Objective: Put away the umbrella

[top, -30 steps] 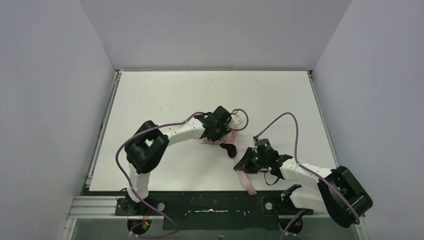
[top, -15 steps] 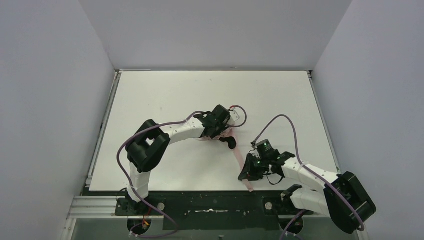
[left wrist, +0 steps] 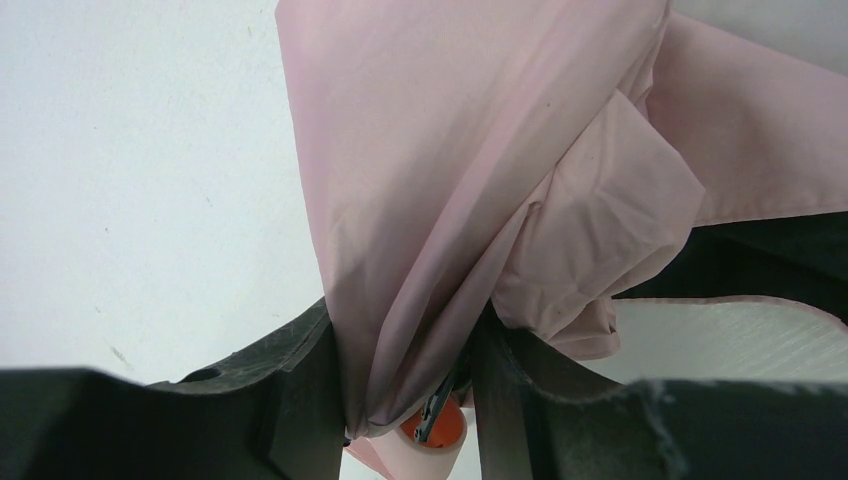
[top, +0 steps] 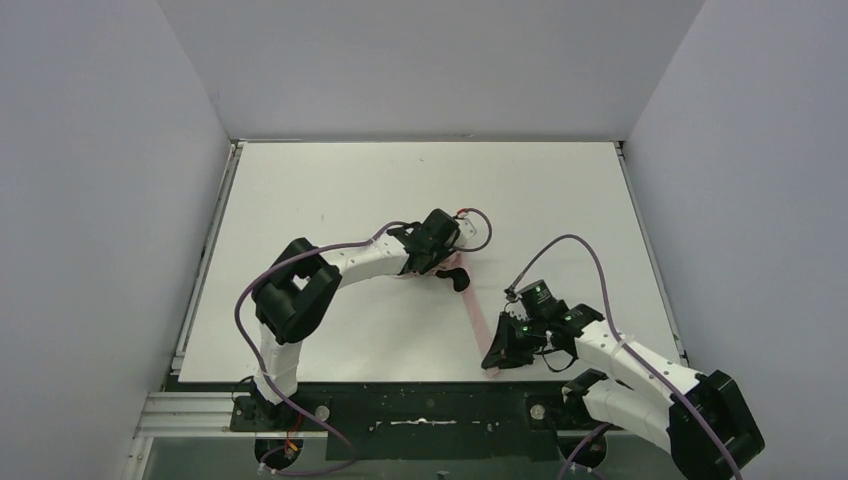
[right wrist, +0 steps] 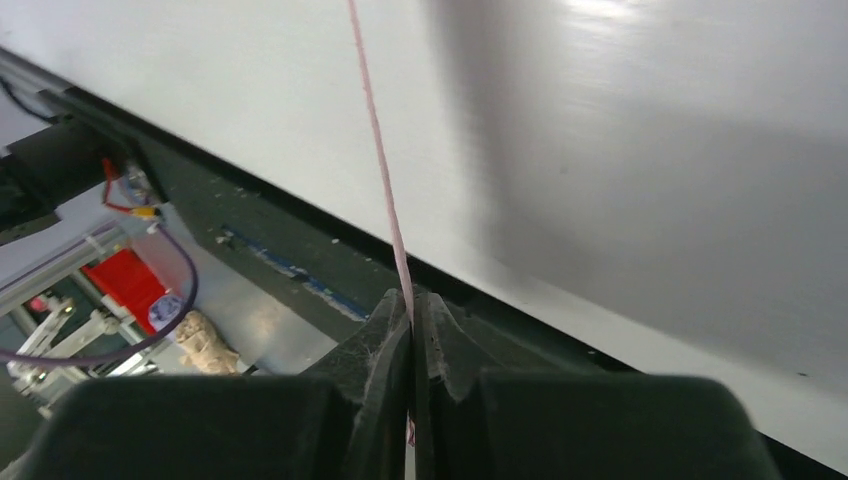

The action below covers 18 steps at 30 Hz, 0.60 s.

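The pale pink umbrella [top: 454,268] lies mid-table, mostly hidden under my left gripper [top: 450,277]. In the left wrist view its bunched fabric [left wrist: 470,200] fills the frame and my left gripper [left wrist: 410,380] is shut on the folds, with a pink tube with an orange inside [left wrist: 435,430] below. The pink strap [top: 478,318] runs taut from the umbrella toward the table's front edge. My right gripper [top: 497,358] is shut on the strap's end; in the right wrist view the strap [right wrist: 380,170] runs edge-on into the closed right gripper [right wrist: 411,305].
The white table [top: 340,190] has grey walls on three sides. Its front edge [top: 400,382] meets a black rail holding both arm bases. A purple cable [top: 560,245] loops above the right arm. The right wrist view shows the frame below the table edge [right wrist: 260,250].
My right gripper has moved along the strap toward its end, which no longer hangs over the table's front edge. My left gripper has shifted slightly back with the umbrella.
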Motion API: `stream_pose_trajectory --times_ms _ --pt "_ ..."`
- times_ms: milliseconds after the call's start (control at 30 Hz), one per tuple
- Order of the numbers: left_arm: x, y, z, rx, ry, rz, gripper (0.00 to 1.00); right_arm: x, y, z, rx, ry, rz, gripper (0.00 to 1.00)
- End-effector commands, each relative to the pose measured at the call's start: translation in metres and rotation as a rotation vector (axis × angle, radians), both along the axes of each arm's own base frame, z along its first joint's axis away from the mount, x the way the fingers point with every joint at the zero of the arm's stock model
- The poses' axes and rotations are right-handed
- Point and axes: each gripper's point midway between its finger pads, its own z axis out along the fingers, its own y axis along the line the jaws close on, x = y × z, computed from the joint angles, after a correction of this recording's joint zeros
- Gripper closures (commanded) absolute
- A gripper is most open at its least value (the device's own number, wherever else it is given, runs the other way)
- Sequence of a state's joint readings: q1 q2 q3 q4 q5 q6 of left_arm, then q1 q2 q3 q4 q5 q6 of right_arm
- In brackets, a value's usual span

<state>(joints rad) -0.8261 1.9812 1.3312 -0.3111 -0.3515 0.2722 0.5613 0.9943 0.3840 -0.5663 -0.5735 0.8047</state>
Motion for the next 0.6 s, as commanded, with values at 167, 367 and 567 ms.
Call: stream_pose_trajectory --times_ms 167,367,567 --pt "-0.002 0.018 -0.021 0.101 0.016 0.032 1.0 -0.022 0.027 0.036 0.239 0.04 0.066 1.0" --pt "-0.004 0.017 -0.021 0.105 -0.002 0.023 1.0 -0.019 0.023 0.004 0.147 0.046 0.02 1.0" --pt "-0.004 0.014 -0.02 0.105 -0.019 0.017 1.0 -0.016 0.015 -0.015 0.031 0.029 0.029 1.0"
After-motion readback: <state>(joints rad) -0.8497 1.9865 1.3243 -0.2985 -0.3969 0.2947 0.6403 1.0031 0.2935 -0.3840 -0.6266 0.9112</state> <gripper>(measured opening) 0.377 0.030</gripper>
